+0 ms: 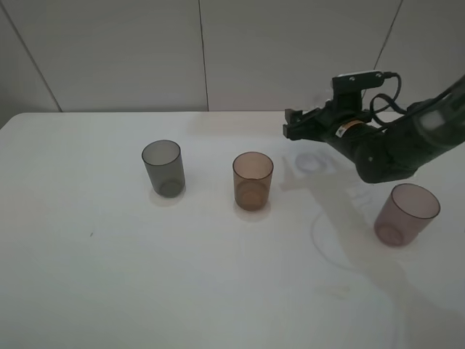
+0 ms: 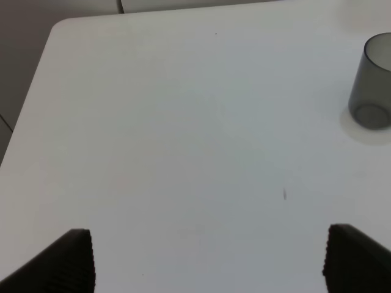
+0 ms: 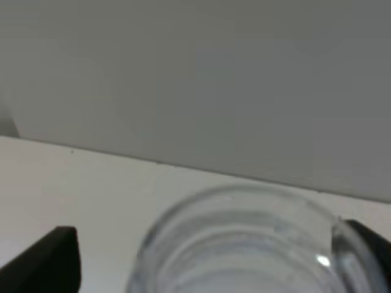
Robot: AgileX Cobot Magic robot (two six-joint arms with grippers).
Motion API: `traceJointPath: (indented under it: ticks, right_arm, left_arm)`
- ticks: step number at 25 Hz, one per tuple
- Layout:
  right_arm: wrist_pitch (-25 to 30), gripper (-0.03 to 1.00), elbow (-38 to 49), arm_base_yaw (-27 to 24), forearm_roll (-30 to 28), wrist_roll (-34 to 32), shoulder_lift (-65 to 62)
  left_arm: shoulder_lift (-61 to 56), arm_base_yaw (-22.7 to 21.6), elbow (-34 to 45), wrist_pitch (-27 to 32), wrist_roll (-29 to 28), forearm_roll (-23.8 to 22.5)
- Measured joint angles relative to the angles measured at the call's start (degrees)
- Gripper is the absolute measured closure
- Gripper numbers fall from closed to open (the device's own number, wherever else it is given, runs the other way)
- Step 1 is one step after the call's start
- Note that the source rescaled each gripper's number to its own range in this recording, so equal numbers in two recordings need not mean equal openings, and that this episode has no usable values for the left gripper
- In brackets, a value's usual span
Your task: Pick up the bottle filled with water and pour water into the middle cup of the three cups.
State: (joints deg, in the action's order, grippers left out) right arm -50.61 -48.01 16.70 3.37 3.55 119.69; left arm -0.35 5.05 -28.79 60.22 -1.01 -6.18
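Observation:
The clear bottle [image 3: 238, 244] fills the lower middle of the right wrist view, blurred and very close, between my right gripper's [image 3: 214, 259] two dark fingers. One finger is at its edge, the other stands apart from it, so the jaws are wide open. In the exterior view the right gripper [image 1: 292, 125] points left, with the bottle [image 1: 310, 163] faint below the arm. The amber-brown middle cup [image 1: 253, 180] stands upright left of it, between the smoky grey cup [image 1: 163, 167] and the mauve-pink cup [image 1: 406, 213]. My left gripper [image 2: 208, 262] is open and empty over bare table.
The grey cup also shows in the left wrist view [image 2: 372, 91]. The white table [image 1: 109, 276] ends at a pale wall behind the cups. The right arm [image 1: 392, 145] stretches over the table just behind the pink cup.

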Motion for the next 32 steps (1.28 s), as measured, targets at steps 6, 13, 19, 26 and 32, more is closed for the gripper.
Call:
traceJointPath:
  ticks: [6, 13, 19, 26, 32]
  right_arm:
    - [1.8, 0.27, 0.1, 0.0, -0.1, 0.3, -6.3]
    - [14.4, 0.21, 0.2, 0.0, 0.2, 2.2, -15.6]
    - [36.5, 0.15, 0.2, 0.0, 5.9, 2.2, -26.1]
    - [60.0, 0.15, 0.2, -4.9, 8.7, 2.2, -36.8]
    - [75.2, 0.15, 0.2, -13.3, 8.6, 1.9, -48.6]
  left_arm:
    - [0.0, 0.0, 0.0, 0.0, 0.0, 0.0]
    - [0.0, 0.0, 0.0, 0.0, 0.0, 0.0]
    - [0.0, 0.0, 0.0, 0.0, 0.0, 0.0]
    - [0.0, 0.0, 0.0, 0.0, 0.0, 0.0]
    - [0.0, 0.0, 0.0, 0.0, 0.0, 0.0]
